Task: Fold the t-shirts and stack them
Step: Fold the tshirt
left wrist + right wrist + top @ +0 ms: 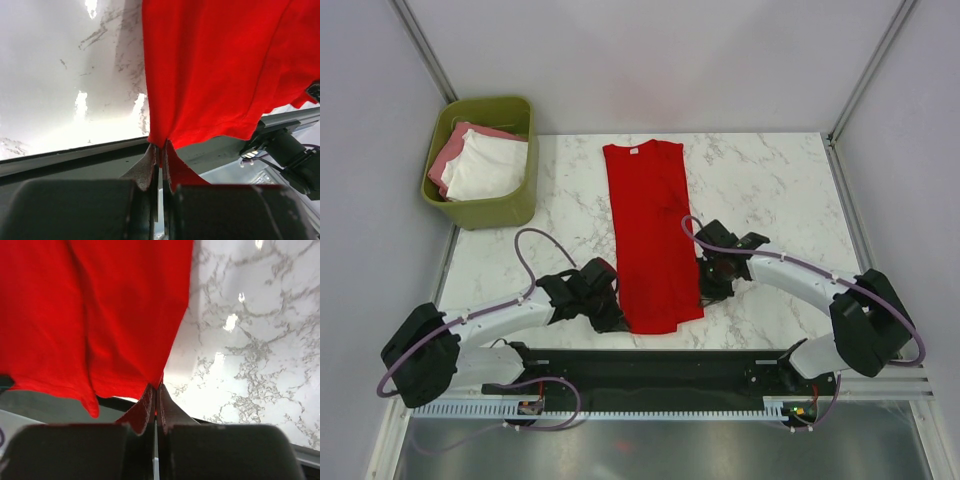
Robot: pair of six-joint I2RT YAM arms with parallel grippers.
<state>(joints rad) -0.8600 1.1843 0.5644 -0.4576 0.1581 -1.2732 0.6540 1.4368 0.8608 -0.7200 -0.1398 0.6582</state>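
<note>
Two corners must rise together: we judge the fold goes well if the near hem of the red t-shirt [648, 225], lying lengthwise on the table [770, 180], collar far, travels level toward the collar. Our left gripper [159, 152] and right gripper [155, 390] each pinch a hem corner tight.

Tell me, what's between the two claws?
The red t-shirt lies between the left claw and right claw, each pinching an edge; the top view shows it.
</note>
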